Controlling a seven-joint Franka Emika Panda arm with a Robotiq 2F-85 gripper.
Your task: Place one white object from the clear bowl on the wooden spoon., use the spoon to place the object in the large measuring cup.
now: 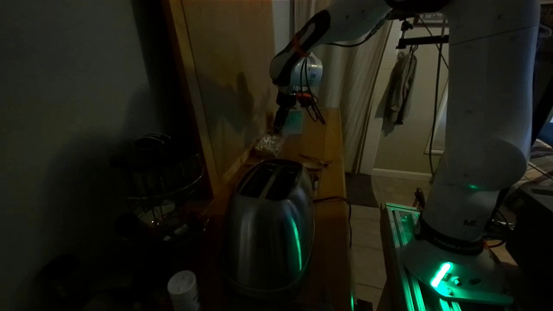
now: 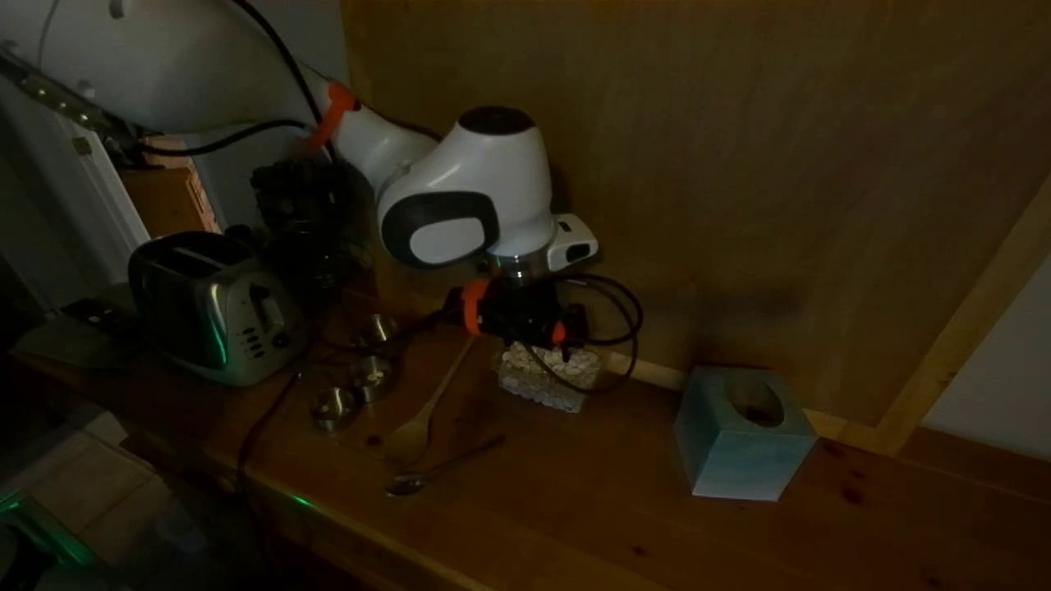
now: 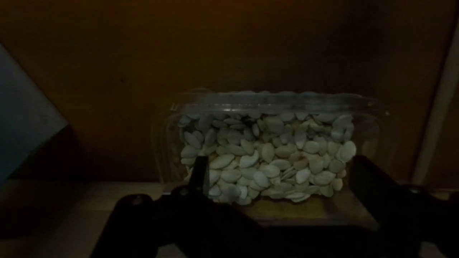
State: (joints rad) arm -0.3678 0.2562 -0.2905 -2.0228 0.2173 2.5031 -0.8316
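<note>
White seeds (image 3: 268, 152) fill a clear rectangular bowl (image 3: 287, 99) standing against the wooden panel. Directly over that bowl in the wrist view, my gripper (image 3: 279, 159) is open, its fingers spread wide with nothing held between them. The tips are only a short way above the seeds. A wooden spoon (image 2: 408, 443) lies on the counter in front of the bowl in an exterior view, its bowl end towards the front edge. Metal measuring cups (image 2: 332, 408) stand left of the spoon; which one is the large measuring cup, I cannot tell.
A small metal spoon (image 2: 406, 484) lies by the wooden spoon. The toaster (image 2: 218, 308) stands beyond the cups, its cord hanging over the counter's front edge. A blue tissue box (image 2: 731, 455) sits right of the bowl. The wooden panel (image 2: 739, 205) rises close behind the arm.
</note>
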